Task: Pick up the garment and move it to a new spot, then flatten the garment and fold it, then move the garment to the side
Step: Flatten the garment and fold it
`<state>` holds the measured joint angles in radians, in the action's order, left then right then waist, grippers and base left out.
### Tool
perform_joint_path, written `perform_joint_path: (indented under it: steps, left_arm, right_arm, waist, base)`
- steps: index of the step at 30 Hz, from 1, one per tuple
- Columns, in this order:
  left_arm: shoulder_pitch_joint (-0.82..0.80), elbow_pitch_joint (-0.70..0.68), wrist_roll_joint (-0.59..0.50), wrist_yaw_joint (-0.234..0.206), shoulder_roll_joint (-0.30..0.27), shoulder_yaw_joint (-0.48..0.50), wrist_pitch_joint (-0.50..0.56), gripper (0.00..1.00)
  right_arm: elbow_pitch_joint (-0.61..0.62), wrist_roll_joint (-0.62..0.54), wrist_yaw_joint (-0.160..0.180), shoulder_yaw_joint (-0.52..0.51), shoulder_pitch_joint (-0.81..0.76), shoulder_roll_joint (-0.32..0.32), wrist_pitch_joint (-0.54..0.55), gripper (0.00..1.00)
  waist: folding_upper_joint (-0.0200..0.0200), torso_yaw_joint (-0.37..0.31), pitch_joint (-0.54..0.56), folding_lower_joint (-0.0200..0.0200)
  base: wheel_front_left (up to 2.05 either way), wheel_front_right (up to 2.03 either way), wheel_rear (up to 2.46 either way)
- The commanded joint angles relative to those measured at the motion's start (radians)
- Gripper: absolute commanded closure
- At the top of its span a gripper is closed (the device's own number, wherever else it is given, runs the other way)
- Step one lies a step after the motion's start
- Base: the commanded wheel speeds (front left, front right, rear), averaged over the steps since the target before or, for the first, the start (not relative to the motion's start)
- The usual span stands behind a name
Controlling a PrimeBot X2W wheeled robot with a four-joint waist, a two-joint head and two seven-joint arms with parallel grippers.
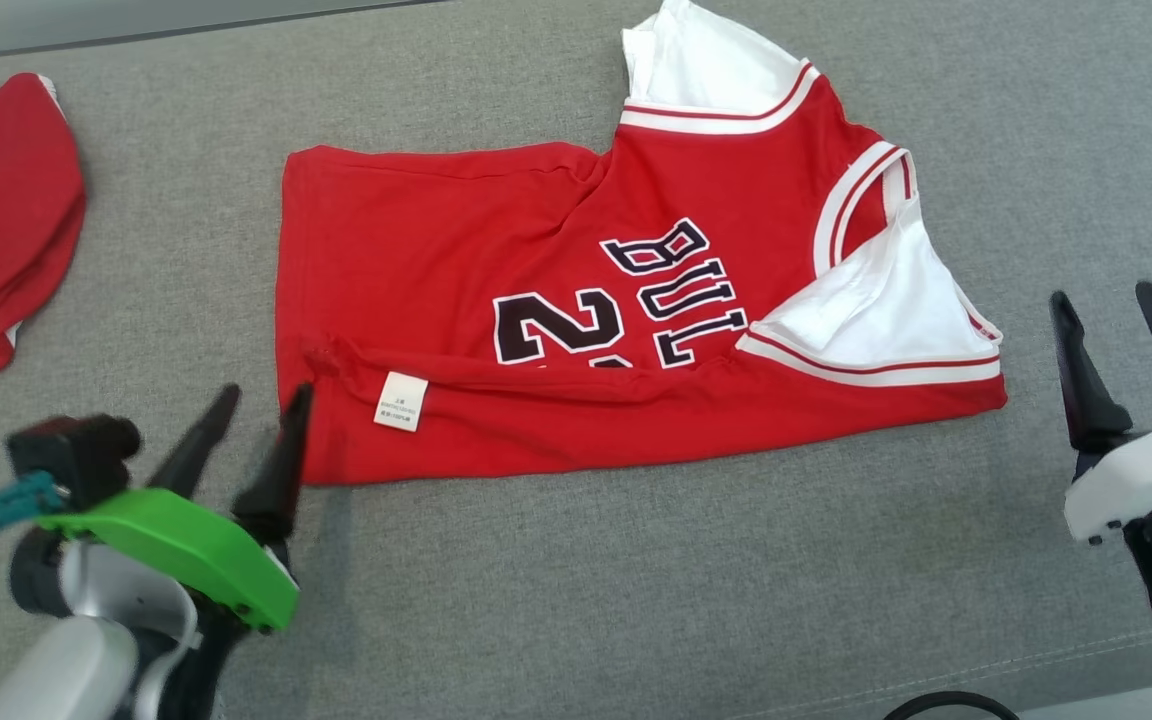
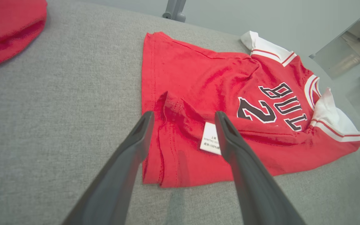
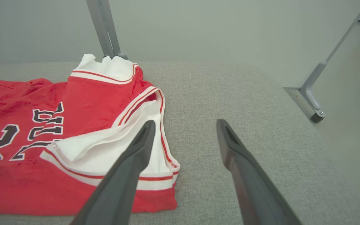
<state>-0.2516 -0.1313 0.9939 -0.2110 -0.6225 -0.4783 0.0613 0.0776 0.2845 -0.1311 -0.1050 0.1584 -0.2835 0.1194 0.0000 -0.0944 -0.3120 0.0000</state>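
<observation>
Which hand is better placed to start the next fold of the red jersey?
Likely the left. The left hand, open, has its fingertips at the hem corner of the jersey near the white label; the right hand, also open, sits apart from the shoulder end, grey surface between.

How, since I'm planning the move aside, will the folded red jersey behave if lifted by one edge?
Probably floppy: the jersey lies in soft creases, rumpled near the label. Likely light: thin cloth hugging the grey surface. Lifted by one edge, its fold would probably fall open.
</observation>
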Motion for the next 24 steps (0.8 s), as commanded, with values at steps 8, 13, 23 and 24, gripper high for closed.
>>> perform_joint_path:
  steps: [8, 13, 23, 24]
  left_arm:
    - [-0.024, 0.180, -0.035, 0.011, 0.102, -0.103, 0.015, 0.00]
    - [-0.062, 0.254, -0.016, 0.030, 0.119, -0.128, 0.070, 0.00]
    - [-0.117, 0.341, -0.006, 0.053, 0.148, -0.154, 0.116, 0.00]
    - [-0.122, 0.346, -0.006, 0.057, 0.151, -0.160, 0.123, 0.00]
  right_arm:
    - [-0.140, -0.041, 0.001, 0.054, -0.002, -0.019, 0.082, 0.00]
    - [-0.226, -0.015, 0.001, 0.106, 0.051, -0.048, 0.151, 0.00]
    - [-0.335, 0.052, 0.001, 0.166, 0.104, -0.076, 0.203, 0.00]
    - [-0.342, 0.057, 0.001, 0.169, 0.109, -0.078, 0.207, 0.00]
  waist:
    - [0.0000, 0.023, 0.005, 0.0000]
    - [0.0000, 0.030, 0.006, 0.0000]
    - [0.0000, 0.043, 0.005, 0.0000]
    - [0.0000, 0.044, 0.003, 0.0000]
  base:
    - [0.00, 0.00, 0.00]
    - [0.00, 0.00, 0.00]
    - [0.00, 0.00, 0.00]
    - [0.00, 0.00, 0.00]
